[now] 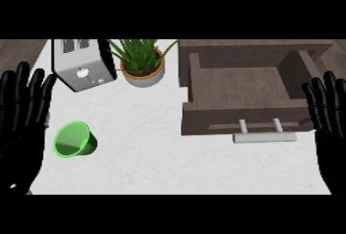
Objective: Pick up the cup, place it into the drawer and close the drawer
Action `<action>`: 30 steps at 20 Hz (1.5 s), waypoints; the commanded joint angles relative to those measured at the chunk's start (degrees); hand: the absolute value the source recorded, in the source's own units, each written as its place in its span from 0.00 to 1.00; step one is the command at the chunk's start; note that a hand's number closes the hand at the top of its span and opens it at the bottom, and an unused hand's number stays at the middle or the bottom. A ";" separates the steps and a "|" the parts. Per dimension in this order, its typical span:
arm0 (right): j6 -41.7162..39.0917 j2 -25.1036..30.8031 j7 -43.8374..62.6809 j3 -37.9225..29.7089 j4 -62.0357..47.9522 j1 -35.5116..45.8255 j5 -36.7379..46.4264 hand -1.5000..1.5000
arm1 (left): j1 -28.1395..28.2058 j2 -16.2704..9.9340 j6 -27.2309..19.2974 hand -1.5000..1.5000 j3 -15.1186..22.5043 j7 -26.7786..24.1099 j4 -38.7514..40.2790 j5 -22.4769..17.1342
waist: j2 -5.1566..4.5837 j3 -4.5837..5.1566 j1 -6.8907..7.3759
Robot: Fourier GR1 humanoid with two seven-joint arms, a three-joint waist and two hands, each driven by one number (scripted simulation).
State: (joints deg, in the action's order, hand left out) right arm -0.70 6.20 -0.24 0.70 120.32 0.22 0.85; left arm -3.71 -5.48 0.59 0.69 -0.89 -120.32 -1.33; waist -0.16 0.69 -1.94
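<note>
Looking steeply down on a white counter [175,169], we see a silver toaster [82,64] at the far left, lying at a slant, and just to its right a leafy green plant in a pale pot [143,64]. Both stand well back from the near edge. To the right of the plant sits the drawer [246,87], a dark wooden box pulled open toward us, its bare wooden floor showing, with a pale bar handle [265,136] mounted on its front panel. The cup [73,140], bright green, stands upright on the counter at the near left, its open mouth facing up. It is well apart from the drawer, with bare counter between the two; the toaster and plant sit farther back than that stretch. Our left hand [24,119] shows at the left edge, black fingers straight, spread and pointing away from us, just beside the cup but not touching it. Our right hand [329,119] shows at the right edge in the same upright, spread pose, next to the drawer's right wall and handle, holding nothing.
</note>
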 commanded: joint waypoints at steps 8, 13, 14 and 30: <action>-4.27 1.69 4.29 1.79 -2.97 0.15 -2.68 0.00 | 6.14 -8.74 18.24 0.00 -10.98 3.24 13.13 -28.37 | -0.36 -0.55 2.60; -5.70 1.80 3.70 0.68 -5.18 1.23 -4.31 0.00 | 3.88 -14.08 26.12 0.00 -16.61 2.27 24.30 -34.65 | 0.01 -0.65 1.89; -5.25 2.64 8.09 -1.33 -7.50 8.15 -5.51 0.00 | 2.28 -10.40 22.61 0.00 -13.52 1.88 21.92 -30.92 | 0.08 -0.67 2.07; -8.19 4.11 3.25 -5.70 -15.00 14.23 -6.26 0.00 | -5.52 -16.41 31.54 0.00 -18.73 -16.53 58.94 -14.76 | 0.05 -0.66 1.82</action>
State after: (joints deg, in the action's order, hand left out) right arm -7.83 9.14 4.55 -2.67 108.56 11.33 -4.65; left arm -7.12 -20.70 31.57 -17.69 -14.43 -68.27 -19.32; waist -0.12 0.04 -0.22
